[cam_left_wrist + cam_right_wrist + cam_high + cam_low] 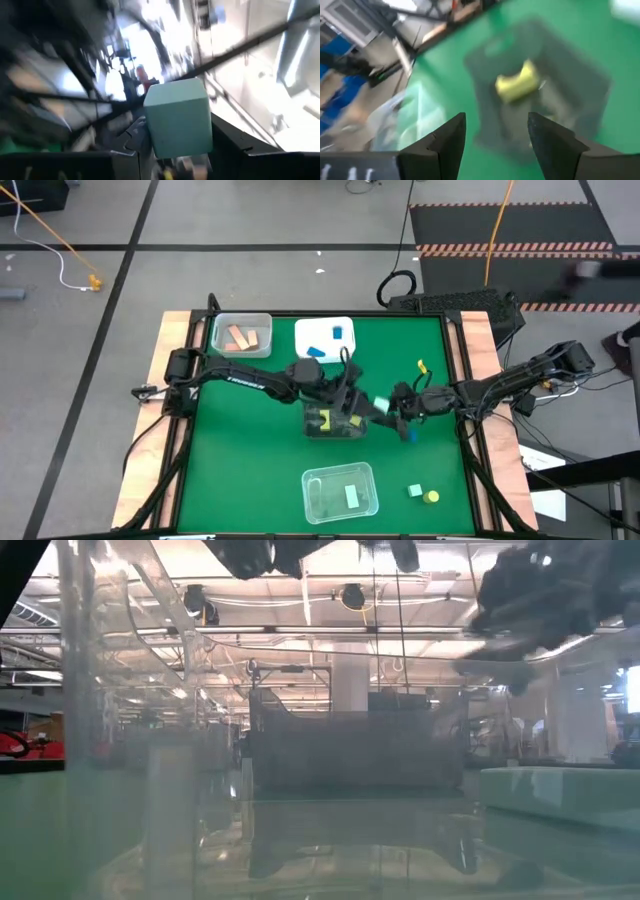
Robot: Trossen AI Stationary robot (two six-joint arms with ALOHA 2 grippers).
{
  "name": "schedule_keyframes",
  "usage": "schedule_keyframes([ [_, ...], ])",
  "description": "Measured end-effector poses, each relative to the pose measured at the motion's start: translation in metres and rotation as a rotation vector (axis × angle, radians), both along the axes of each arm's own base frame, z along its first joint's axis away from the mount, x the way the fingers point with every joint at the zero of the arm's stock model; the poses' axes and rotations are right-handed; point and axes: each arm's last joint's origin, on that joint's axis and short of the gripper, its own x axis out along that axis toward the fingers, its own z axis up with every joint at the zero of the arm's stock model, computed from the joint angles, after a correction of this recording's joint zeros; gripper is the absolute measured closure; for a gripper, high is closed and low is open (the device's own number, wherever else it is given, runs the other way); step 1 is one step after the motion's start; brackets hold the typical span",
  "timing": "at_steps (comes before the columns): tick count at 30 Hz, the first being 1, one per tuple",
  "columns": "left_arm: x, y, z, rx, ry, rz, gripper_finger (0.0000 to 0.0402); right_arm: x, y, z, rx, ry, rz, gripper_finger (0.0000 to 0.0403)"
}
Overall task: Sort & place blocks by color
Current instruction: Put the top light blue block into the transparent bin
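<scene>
My left gripper (362,404) is over the right end of a dark tray (322,430) at the table's middle, shut on a mint-green cube (380,405), which fills the left wrist view (177,117). The dark tray holds yellow pieces (517,82). My right gripper (405,422) is just right of the cube, open and empty (495,125), and faces the dark tray. A mint cube (414,491) and a yellow round piece (431,497) lie at the near right. A yellow tag is on my right arm's cable loop. My left gripper pinches the mint-green cube by two opposite side faces (150,127) between its two fingers. The cube is lifted clear of the table and sticks out past the fingertips toward the table's right. The contact itself is blurred in the wrist view.
A clear tray (262,320) with tan blocks stands at the far left. A white tray (305,335) with blue blocks stands beside it. A clear tray (312,480) with a mint bar stands near the front edge. The two grippers are close together.
</scene>
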Motion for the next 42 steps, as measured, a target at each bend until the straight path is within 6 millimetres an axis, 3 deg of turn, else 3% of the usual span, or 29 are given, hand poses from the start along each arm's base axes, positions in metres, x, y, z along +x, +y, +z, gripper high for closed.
schedule_keyframes([
  [3, -0.001, -0.019, -0.008, 0.009, 0.098, -0.115, 0.0259, -0.003, 0.003, -0.007, 0.141, 0.101, 0.064, 0.0200],
  [9, -0.008, -0.063, -0.041, 0.013, 0.476, -0.289, 0.0260, -0.011, 0.008, -0.016, 0.388, 0.296, 0.186, 0.0200],
  [13, -0.020, -0.090, -0.060, 0.020, 0.703, -0.344, 0.0262, -0.016, 0.011, -0.020, 0.491, 0.409, 0.246, 0.0200],
  [22, -0.048, -0.144, -0.078, 0.018, 0.985, -0.383, 0.0262, -0.025, 0.014, -0.026, 0.689, 0.625, 0.329, 0.0200],
  [29, -0.059, -0.153, -0.088, 0.057, 1.110, -0.284, 0.0249, -0.025, 0.013, -0.027, 0.628, 0.604, 0.317, 0.0200],
  [35, -0.058, -0.151, -0.089, 0.074, 1.099, -0.267, 0.0237, -0.022, 0.010, -0.028, 0.521, 0.532, 0.222, 0.0200],
  [42, -0.058, -0.151, -0.089, 0.074, 1.094, -0.259, 0.0230, -0.014, 0.010, -0.018, 0.557, 0.399, 0.166, 0.0200],
])
